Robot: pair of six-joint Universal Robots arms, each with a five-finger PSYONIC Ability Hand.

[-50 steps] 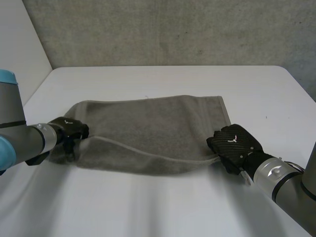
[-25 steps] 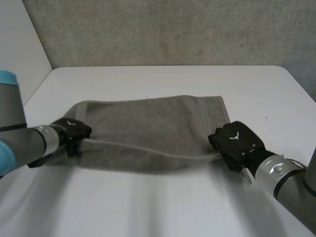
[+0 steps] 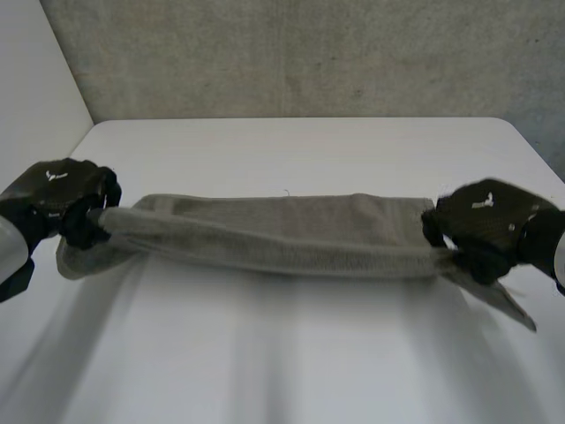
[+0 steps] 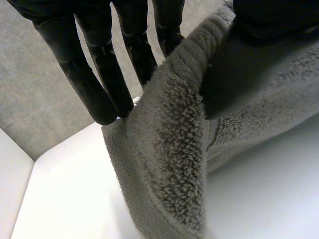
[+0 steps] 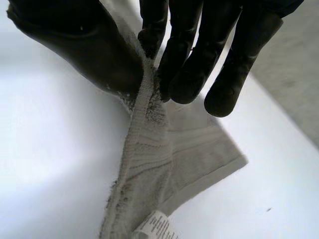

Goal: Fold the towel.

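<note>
Both hands have a pinch on the grey towel (image 3: 291, 234), one at each end. The left hand (image 3: 55, 201) clamps its end between thumb and fingers. The right hand (image 3: 485, 225) does the same, with a loose corner hanging past it. The towel is pulled into a long bunched band between them, across the white tabletop (image 3: 291, 353). There's a small white label (image 5: 155, 225) near that corner.
</note>
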